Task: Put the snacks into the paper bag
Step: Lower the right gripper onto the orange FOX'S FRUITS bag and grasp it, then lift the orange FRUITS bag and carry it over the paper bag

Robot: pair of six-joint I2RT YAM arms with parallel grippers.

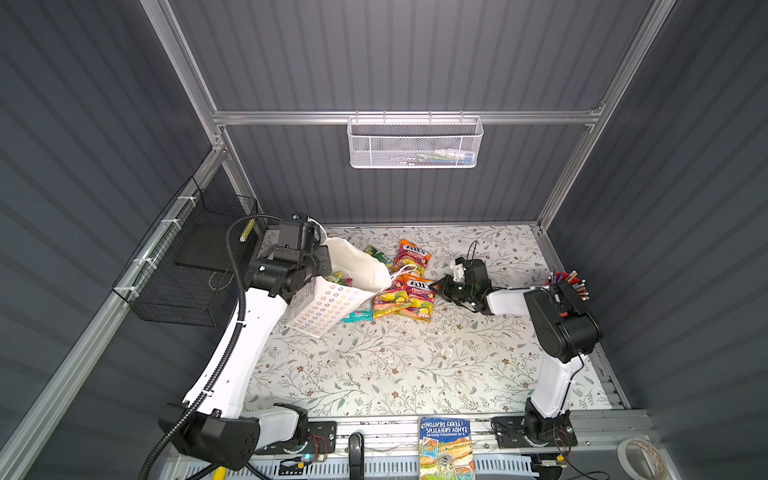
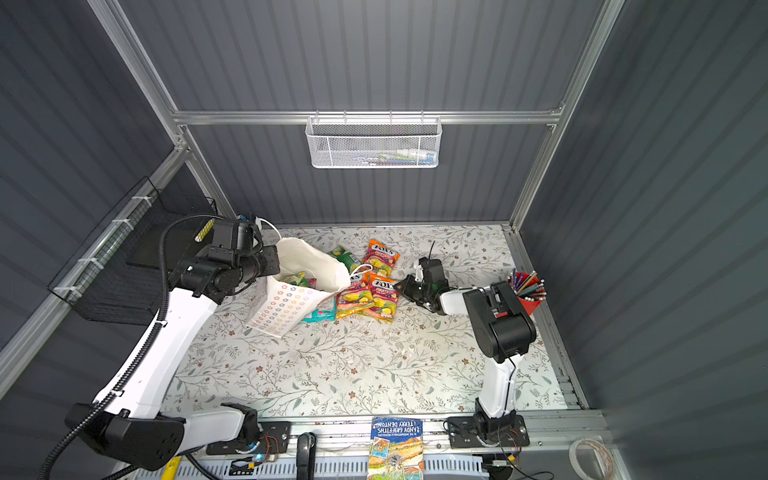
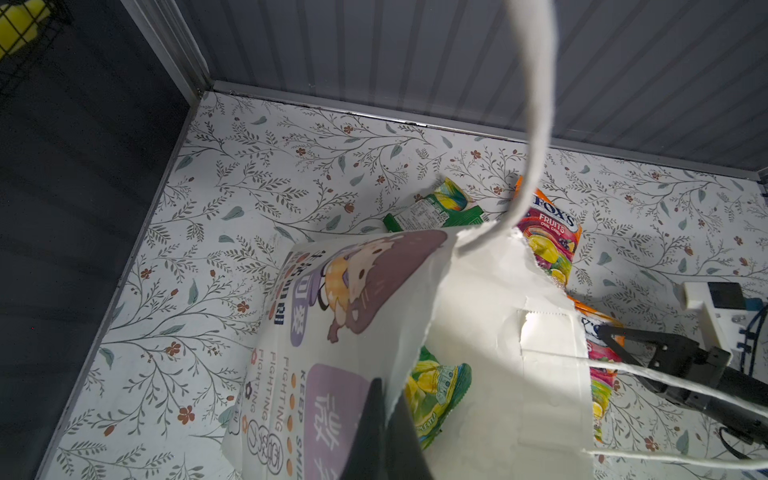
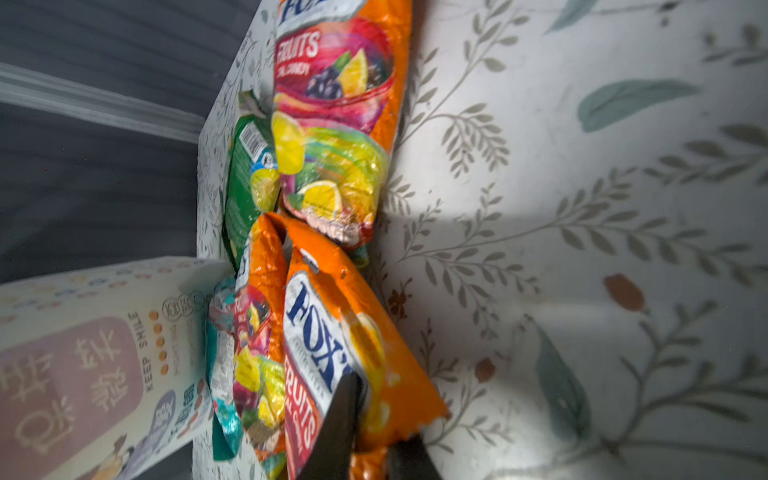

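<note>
The left gripper [image 3: 384, 401] pinches the paper bag [image 1: 328, 309] by its rim. At the bag's three o'clock in a top view, the right gripper [image 4: 380, 415] is closing on the corner of an orange FOX'S packet [image 1: 417, 291].

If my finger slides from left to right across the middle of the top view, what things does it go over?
black wire basket → paper bag → FOX'S snacks → right tool → pencils
</note>
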